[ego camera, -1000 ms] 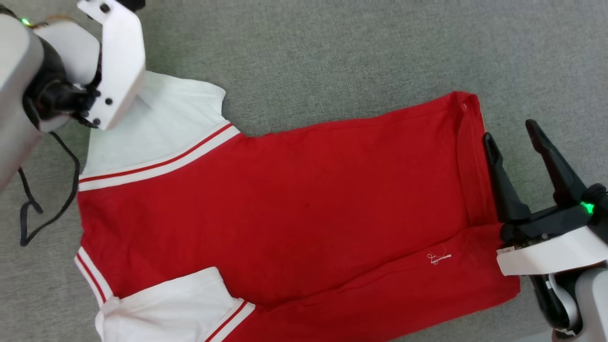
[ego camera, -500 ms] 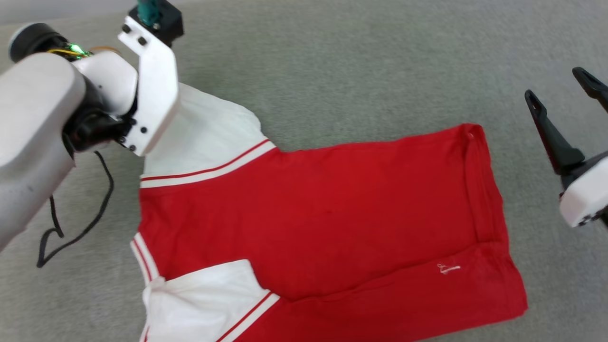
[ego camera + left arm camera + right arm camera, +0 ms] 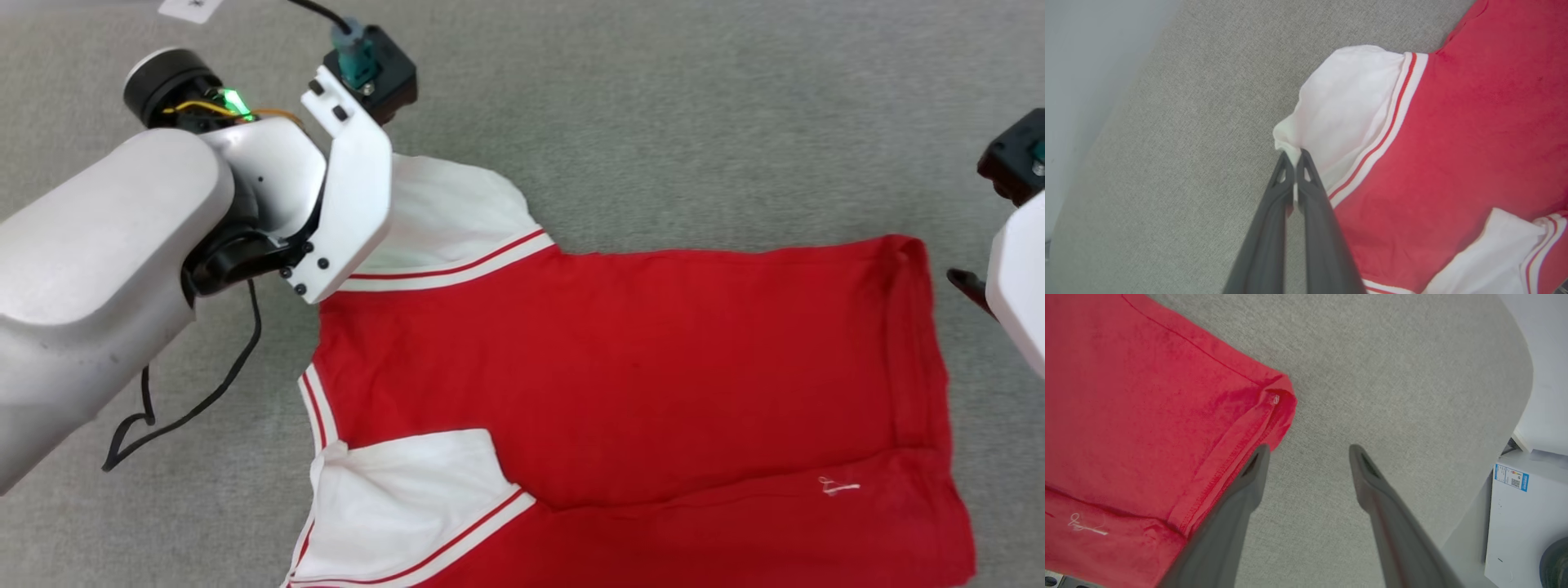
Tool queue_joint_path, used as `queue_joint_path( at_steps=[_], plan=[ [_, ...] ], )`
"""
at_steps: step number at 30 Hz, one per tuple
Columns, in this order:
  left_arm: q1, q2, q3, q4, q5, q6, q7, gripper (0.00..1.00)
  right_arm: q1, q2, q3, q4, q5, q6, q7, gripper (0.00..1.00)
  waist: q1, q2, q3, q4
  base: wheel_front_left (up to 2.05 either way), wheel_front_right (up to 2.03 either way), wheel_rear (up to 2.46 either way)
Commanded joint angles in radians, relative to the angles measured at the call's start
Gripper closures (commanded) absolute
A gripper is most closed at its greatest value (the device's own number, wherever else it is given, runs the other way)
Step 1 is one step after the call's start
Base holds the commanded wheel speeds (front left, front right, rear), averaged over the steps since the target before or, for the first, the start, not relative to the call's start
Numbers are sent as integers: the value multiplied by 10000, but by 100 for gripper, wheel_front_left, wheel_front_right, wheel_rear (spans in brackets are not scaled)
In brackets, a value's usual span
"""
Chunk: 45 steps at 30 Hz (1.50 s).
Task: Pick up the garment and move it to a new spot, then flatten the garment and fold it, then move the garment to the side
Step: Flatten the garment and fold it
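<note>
On a grey fabric-covered surface (image 3: 653, 106) the red jersey T-shirt (image 3: 637, 359) lies spread out, plain red side up, no print visible; collar end twd robot's left, hem (image 3: 918, 343) twd its right. Two white short sleeves w/ red-and-white striped trim: far sleeve (image 3: 457, 212) up by the L wrist, near sleeve (image 3: 408, 490) folded in over the red body at the lower edge of head view. Lower strip of the body is folded over too, w/ a crease running across to the hem. A small white thread squiggle (image 3: 837, 487) sits on that strip near the hem. L gripper (image 3: 1292, 157): jaws closed tight, pinching the outer edge of the far white sleeve. A bit of white cloth shows betw. the fingertips in L wrist view, and the sleeve bunches into a small peak at the pinch. In head view the white wrist bracket (image 3: 347, 212) covers that spot, and a black cable (image 3: 257, 327) loops over the surface below the arm. R gripper (image 3: 1308, 451): jaws wide apart, nothing betw. them. In R wrist view one finger (image 3: 1251, 473) overlaps the hem's stitched edge near its far corner, the other is over bare grey surface; contact w/ cloth, can't tell. Beyond the surface's rounded edge stands a white cabinet (image 3: 1523, 514) w/ a blue label.
</note>
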Motion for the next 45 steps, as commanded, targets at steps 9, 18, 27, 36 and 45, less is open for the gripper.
queue_joint_path(
  at_steps=[9,18,27,36,45],
  plan=[
    [-458,-139,-232,-301,174,4,-432,100,-1015,584,586,1724,625,-10,742,0,0,0,858,664,0,0,0],
    [-654,-71,-394,-150,5,5,-679,100,-205,889,1583,2730,1090,-9,421,0,0,0,1120,751,0,0,0],
    [-168,-145,-503,267,-302,4,-1245,100,-844,697,1646,2707,1212,-13,-1227,100,0,0,208,582,0,0,0],
    [619,93,-560,79,-625,20,-1689,100,-163,433,1838,2567,1661,-12,-2801,100,0,0,-1225,671,0,0,0],
    [1909,842,-723,-1194,-605,392,-1833,100,1189,-9,1790,2357,1820,-12,-3940,100,0,0,-2302,870,0,0,0]
  ],
)
